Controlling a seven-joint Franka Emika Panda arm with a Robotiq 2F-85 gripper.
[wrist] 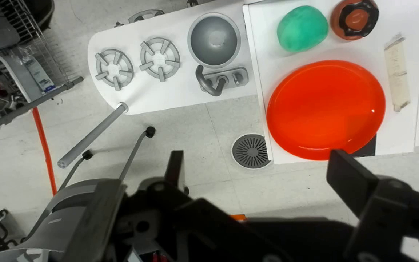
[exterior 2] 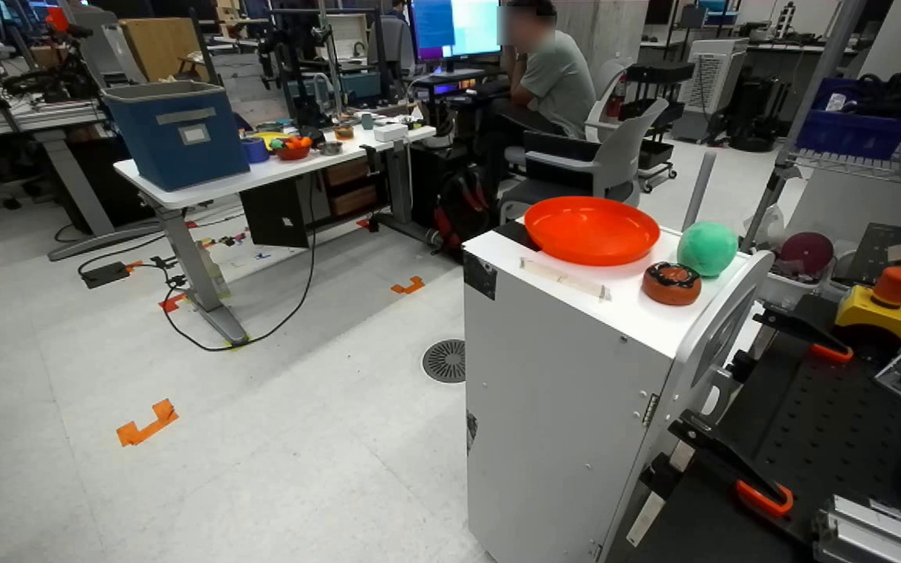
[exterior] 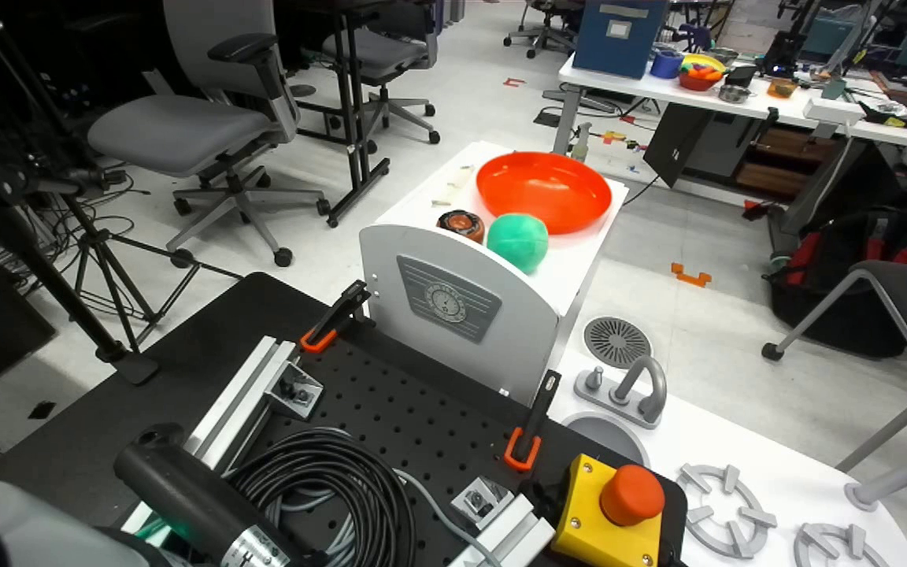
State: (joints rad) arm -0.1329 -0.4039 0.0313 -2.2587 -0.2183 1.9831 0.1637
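In the wrist view my gripper (wrist: 256, 154) stands open, its two dark fingers wide apart with only floor seen between them. The right finger (wrist: 351, 182) overlaps the near rim of a wide orange-red dish (wrist: 326, 109) in the picture; I see no grip on it. This dish lies on a white cabinet top (wrist: 395, 134). Beside it sit a green ball (wrist: 302, 29) and a brown ring-shaped piece with a black wavy top (wrist: 356, 20). Both exterior views show the dish (exterior: 544, 193), ball (exterior 2: 707, 249) and brown piece (exterior 2: 671, 283), but the gripper appears in neither.
A toy counter with a faucet (wrist: 215, 82), a basin (wrist: 215, 40) and burner rings (wrist: 160, 58) adjoins the cabinet. A raised grey end panel (exterior: 461, 307) borders the cabinet top. Clamps (exterior: 532, 425) and an emergency-stop box (exterior: 611, 520) sit on the black bench.
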